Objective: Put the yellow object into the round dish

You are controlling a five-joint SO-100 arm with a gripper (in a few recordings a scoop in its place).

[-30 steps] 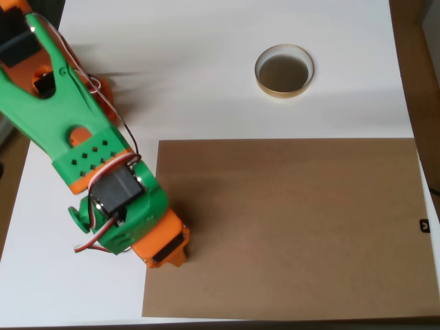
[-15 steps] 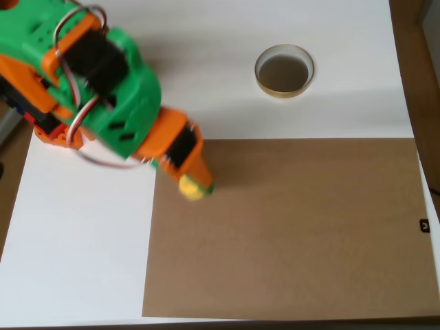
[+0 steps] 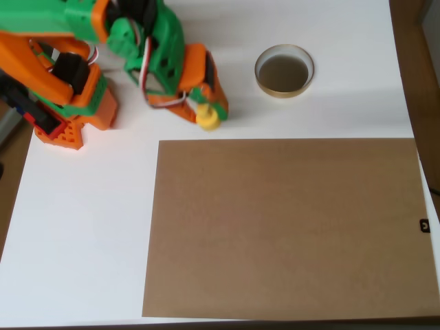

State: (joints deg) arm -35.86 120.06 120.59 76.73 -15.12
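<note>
The green and orange arm (image 3: pixel 103 48) reaches from the desk's top-left corner, its gripper (image 3: pixel 208 113) clamped around the yellow object (image 3: pixel 207 119).

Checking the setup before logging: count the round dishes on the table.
1. The round dish sits on the white table near the top edge of the overhead view, right of the gripper holding the yellow object. The arm could hide something beneath it.

On the white table (image 3: pixel 82 261) there are one yellow object (image 3: pixel 207 118), one round dish (image 3: pixel 284 71), one brown sheet (image 3: pixel 289 227), and one green-and-orange arm (image 3: pixel 103 48) with one claw (image 3: pixel 210 106).
</note>
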